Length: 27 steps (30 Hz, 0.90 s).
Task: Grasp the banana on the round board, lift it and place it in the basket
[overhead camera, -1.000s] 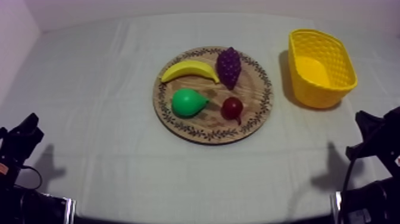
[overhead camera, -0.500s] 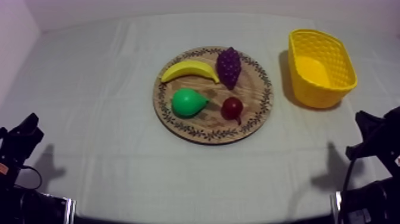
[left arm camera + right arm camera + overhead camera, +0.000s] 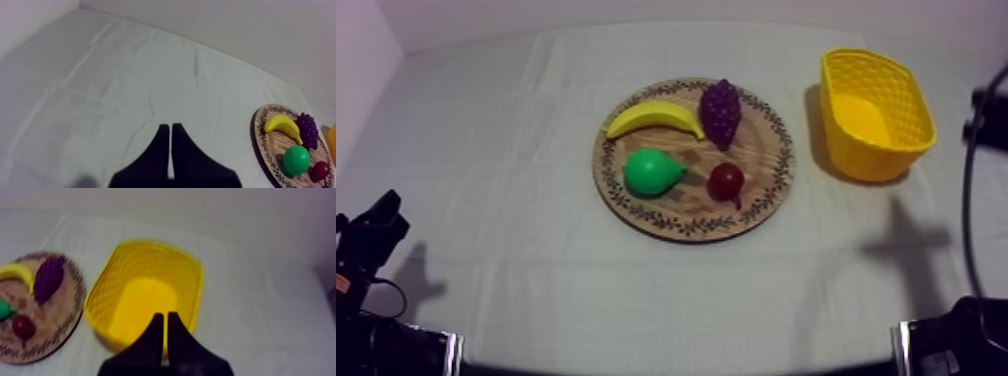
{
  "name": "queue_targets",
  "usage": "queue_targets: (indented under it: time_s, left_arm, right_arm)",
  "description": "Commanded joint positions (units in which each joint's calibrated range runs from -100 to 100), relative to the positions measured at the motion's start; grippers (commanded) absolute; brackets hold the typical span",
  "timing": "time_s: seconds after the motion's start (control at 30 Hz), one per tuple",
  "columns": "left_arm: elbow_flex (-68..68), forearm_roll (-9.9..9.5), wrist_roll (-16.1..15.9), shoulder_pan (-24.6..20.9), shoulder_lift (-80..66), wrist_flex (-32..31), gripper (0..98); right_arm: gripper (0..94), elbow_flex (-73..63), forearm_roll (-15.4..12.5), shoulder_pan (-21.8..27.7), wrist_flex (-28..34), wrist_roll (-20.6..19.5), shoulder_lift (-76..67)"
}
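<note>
The board (image 3: 764, 150) is matt wood with a patterned rim — the banana (image 3: 654, 117) and pear (image 3: 652, 172) look like smooth, slightly glossy plastic. The basket (image 3: 876, 160) is lattice-moulded plastic; the cloth (image 3: 486, 150) is matt and creased.

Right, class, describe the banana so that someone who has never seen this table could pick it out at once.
In the middle of the table stands a round wooden board with four toy fruits. The banana lies on the board's far part, left of the grapes and behind the pear. Among the fruits it alone is yellow, long and curved.
</note>
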Motion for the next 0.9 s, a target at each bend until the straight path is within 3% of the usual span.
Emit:
queue_targets:
  time_s: [0.0,0.2,0.33,0.53,0.7,0.87]
  left_arm:
    - [0.03,-0.02,-0.01,0.0,-0.01,0.0,0.1]
    - [0.03,-0.02,-0.01,0.0,-0.01,0.0,0.1]
    - [0.03,-0.02,-0.02,0.0,-0.01,0.0,0.1]
    - [0.03,-0.02,-0.03,0.0,-0.01,0.0,0.1]
    - [0.03,-0.02,-0.01,0.0,-0.01,0.0,0.1]
    - [0.03,-0.02,-0.01,0.0,-0.01,0.0,0.1]
  right_arm:
    - [0.4,-28.96,0.08,-1.71,0.76,5.13,18.76]
    - [0.4,-40.18,9.66,-11.4,0.52,-1.21,30.88]
    - [0.5,-42.58,12.73,-16.98,-0.12,-1.39,38.22]
    - [0.5,-45.2,8.19,-22.56,0.11,7.21,48.59]
    - [0.4,-48.15,5.16,-26.27,4.21,13.04,55.1]
    - [0.4,-51.0,6.75,-29.57,6.53,12.94,60.39]
